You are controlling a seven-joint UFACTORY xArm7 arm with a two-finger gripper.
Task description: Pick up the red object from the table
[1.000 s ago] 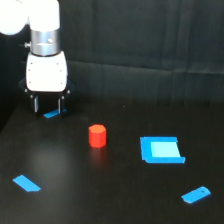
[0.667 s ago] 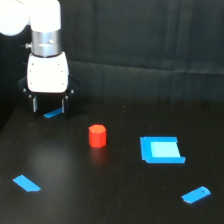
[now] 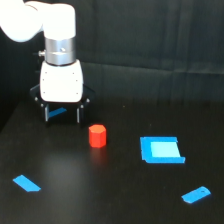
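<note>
Dark draped cloth forms the backdrop behind a matte black worktop (image 3: 125,200), on which all items rest. The end effector (image 3: 62,115) hangs from the white arm toward the exterior view's left, fingers pointing down, spread apart and holding nothing; the tips sit close to the worktop surface, though contact cannot be confirmed. The red object (image 3: 97,135) stands upright on the worktop, just beside the end effector, toward the exterior view's right and slightly nearer the camera, outside the gap between the fingers. It is stubby, with no marked long axis, so finger orientation appears uncritical. The coming move calls for a short shift toward the exterior view's right and forward to bring the fingers astride it. A small blue piece (image 3: 56,112) shows between the fingers, apparently beyond them. A blue square (image 3: 161,149) lies well apart to the right.
</note>
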